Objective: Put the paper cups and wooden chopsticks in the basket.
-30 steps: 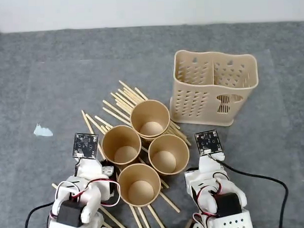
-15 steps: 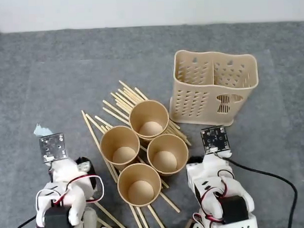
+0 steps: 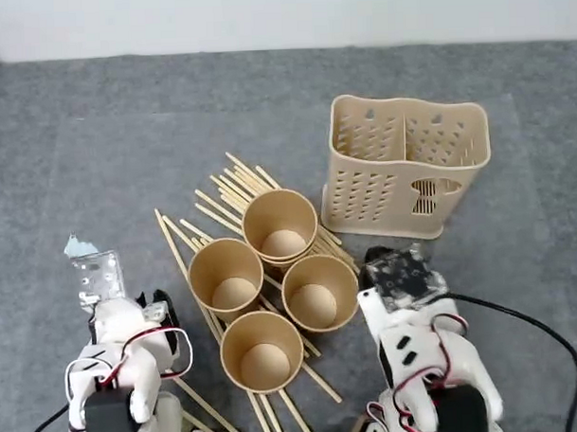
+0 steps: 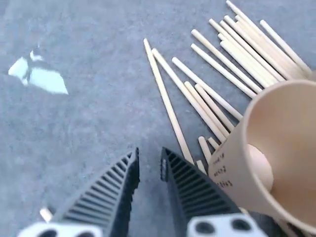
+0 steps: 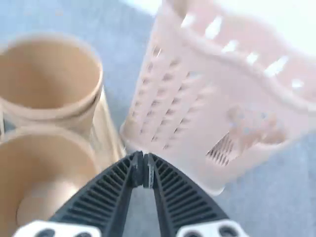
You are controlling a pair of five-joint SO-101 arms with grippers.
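Note:
Paper cups stand clustered mid-table: a nested stack at the back (image 3: 280, 226), one on the left (image 3: 226, 275), one on the right (image 3: 320, 291) and one at the front (image 3: 262, 350). Wooden chopsticks (image 3: 233, 194) lie scattered under and around them. The beige perforated basket (image 3: 405, 164) stands upright at the back right. My left gripper (image 4: 149, 158) hovers over bare carpet beside a cup (image 4: 276, 148) and chopsticks (image 4: 207, 94), its jaws slightly apart and holding nothing. My right gripper (image 5: 142, 163) is shut and empty, raised between the cups (image 5: 49, 74) and the basket (image 5: 232, 98).
A white paper scrap (image 3: 78, 246) lies on the grey carpet at the left, also seen as the scrap (image 4: 39, 76) ahead of my left gripper. The left arm (image 3: 114, 364) and right arm (image 3: 422, 363) flank the cups at the front edge.
My left arm has swung left, away from the cups, toward the paper scrap. My right arm has shifted slightly and leaned forward toward the basket. The cups were nudged slightly.

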